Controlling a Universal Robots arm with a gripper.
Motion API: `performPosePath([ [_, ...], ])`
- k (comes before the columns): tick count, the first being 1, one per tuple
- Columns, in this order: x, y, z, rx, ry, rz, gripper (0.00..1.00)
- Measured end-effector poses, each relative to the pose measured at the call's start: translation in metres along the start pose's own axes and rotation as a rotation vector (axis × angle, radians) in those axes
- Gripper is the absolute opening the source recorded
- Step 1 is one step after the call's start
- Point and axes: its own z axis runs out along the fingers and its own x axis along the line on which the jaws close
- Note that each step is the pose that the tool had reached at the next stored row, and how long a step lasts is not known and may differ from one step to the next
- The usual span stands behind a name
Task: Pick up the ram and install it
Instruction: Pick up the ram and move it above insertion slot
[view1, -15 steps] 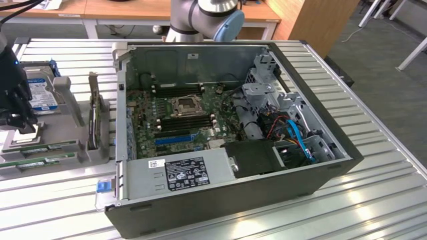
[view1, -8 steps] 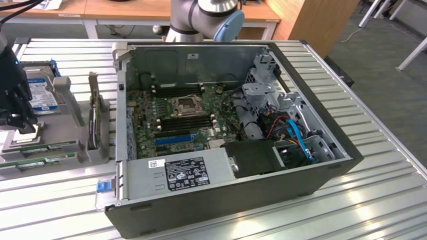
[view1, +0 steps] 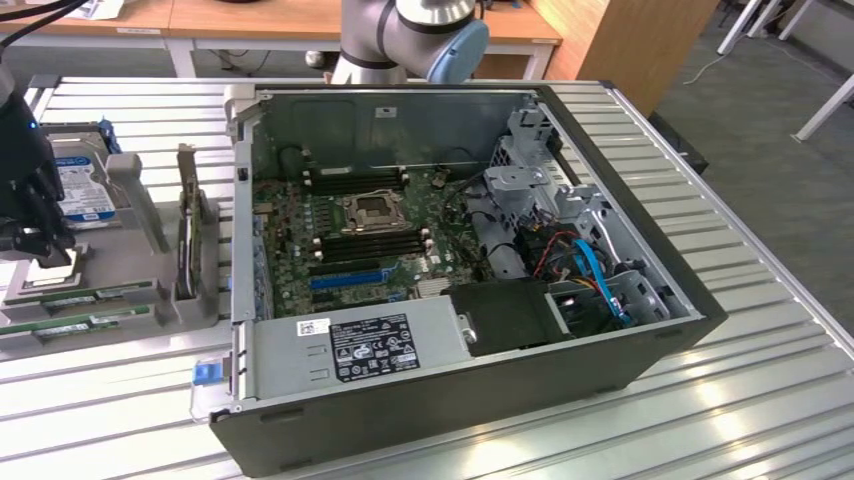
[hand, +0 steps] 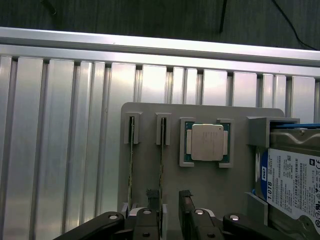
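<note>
Gripper (hand: 169, 197) is over the grey tray (hand: 146, 160), fingers spread and holding nothing. The ram (hand: 161, 160) stands on edge in a tray slot beside the processor (hand: 206, 141). It appears to lie between the fingers, close against one of them. A second stick (hand: 131, 160) occupies the neighbouring tray slot.

Risk: closing off-centre could tilt or jam the ram in its slot, or the near finger could land on its edge.

The open computer case (view1: 467, 250) stands beside the tray on the table (view1: 747, 400).

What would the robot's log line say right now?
gripper: open, above grey plastic tray | thin flat green ram stick: in tray slot, not gripped | install: not done
</note>
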Motion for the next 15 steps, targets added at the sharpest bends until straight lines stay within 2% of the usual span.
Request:
performPosePath([
  [15,0.0,0.0,0.0,0.0,0.0,0.0,0.29],
])
